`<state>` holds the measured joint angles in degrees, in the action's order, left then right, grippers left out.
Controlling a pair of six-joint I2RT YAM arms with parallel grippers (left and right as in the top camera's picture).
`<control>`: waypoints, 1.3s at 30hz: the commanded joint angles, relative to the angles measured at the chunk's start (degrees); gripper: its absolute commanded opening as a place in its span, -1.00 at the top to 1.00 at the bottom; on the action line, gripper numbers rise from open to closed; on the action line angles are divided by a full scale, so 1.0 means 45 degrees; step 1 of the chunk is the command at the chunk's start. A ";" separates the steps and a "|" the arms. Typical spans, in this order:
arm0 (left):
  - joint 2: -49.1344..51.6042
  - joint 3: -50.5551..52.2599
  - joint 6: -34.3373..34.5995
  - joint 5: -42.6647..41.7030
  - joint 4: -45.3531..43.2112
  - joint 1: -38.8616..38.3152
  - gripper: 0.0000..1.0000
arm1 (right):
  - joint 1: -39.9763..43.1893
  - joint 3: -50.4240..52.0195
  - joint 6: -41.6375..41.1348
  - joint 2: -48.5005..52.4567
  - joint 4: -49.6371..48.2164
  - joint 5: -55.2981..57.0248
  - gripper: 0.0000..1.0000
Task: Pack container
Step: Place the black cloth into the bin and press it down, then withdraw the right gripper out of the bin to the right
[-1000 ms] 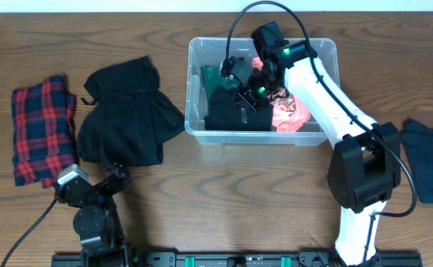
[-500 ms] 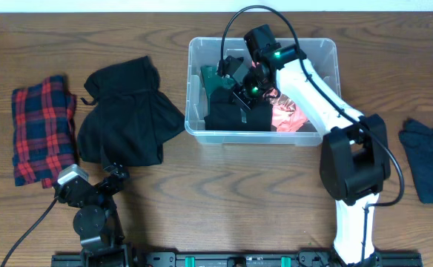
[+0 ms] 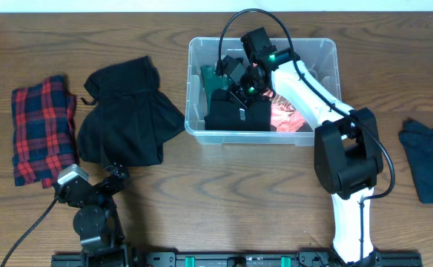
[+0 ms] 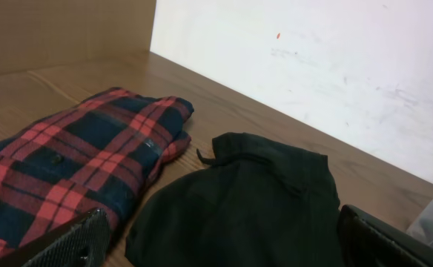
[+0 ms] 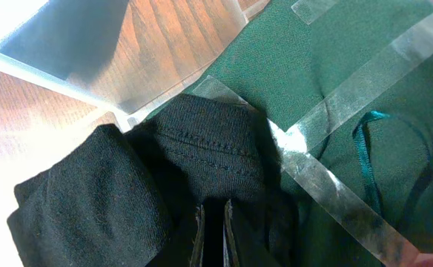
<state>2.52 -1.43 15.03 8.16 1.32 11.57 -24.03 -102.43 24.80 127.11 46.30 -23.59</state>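
Observation:
The clear plastic container (image 3: 194, 89) stands at the middle back of the table. It holds a black garment (image 3: 231, 115), a green garment (image 3: 210, 76) and a pink garment (image 3: 291, 115). My right gripper (image 3: 239, 87) is inside the container, low over the left half. In the right wrist view its fingers (image 5: 211, 237) are pressed close together on a fold of the black garment (image 5: 209, 148), beside the green garment (image 5: 335, 81). My left gripper (image 3: 94, 178) rests open and empty at the front left.
A black garment (image 3: 127, 111) lies left of the container and shows in the left wrist view (image 4: 253, 200). A red plaid shirt (image 3: 42, 126) lies at the far left, and a dark blue garment (image 3: 428, 159) at the far right.
My right arm has lowered the gripper inside the container, in the left half over the black garment. The left arm has not moved.

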 commanded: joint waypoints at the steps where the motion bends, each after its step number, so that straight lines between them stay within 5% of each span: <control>1: -0.0010 0.0257 0.0005 0.0340 0.0461 -0.0019 -0.96 | -0.0058 -0.0238 -0.1112 -0.0155 0.0185 -0.0209 0.67; 7: -0.0005 0.0257 0.0005 0.0340 0.0461 -0.0019 -0.96 | 0.0617 -0.0729 -0.2220 -0.2453 0.0447 -0.1336 0.27; 20: -0.0005 0.0257 0.0005 0.0340 0.0461 -0.0019 -0.96 | 0.6271 -0.0729 -0.5056 -0.6314 0.4741 0.3691 0.07; 23: -0.0010 0.0257 0.0005 0.0340 0.0461 -0.0019 -0.96 | 0.8174 -0.0661 -0.6164 -0.6256 0.5299 0.3672 -0.18; 25: -0.0010 0.0257 0.0005 0.0340 0.0461 -0.0019 -0.96 | 0.9350 -0.0481 -0.6931 -0.6193 0.5493 0.3677 -0.57; 35: -0.0005 0.0257 0.0005 0.0340 0.0461 -0.0019 -0.96 | 1.2891 0.1666 -0.7087 -0.6076 0.4765 0.4410 -0.75; 39: -0.0005 0.0257 0.0005 0.0340 0.0461 -0.0019 -0.96 | 1.4018 0.3186 -0.7509 -0.6076 0.3264 0.4911 -0.98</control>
<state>2.52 -1.43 15.03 8.16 1.32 11.57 35.97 -92.01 -6.92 99.07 63.33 -4.01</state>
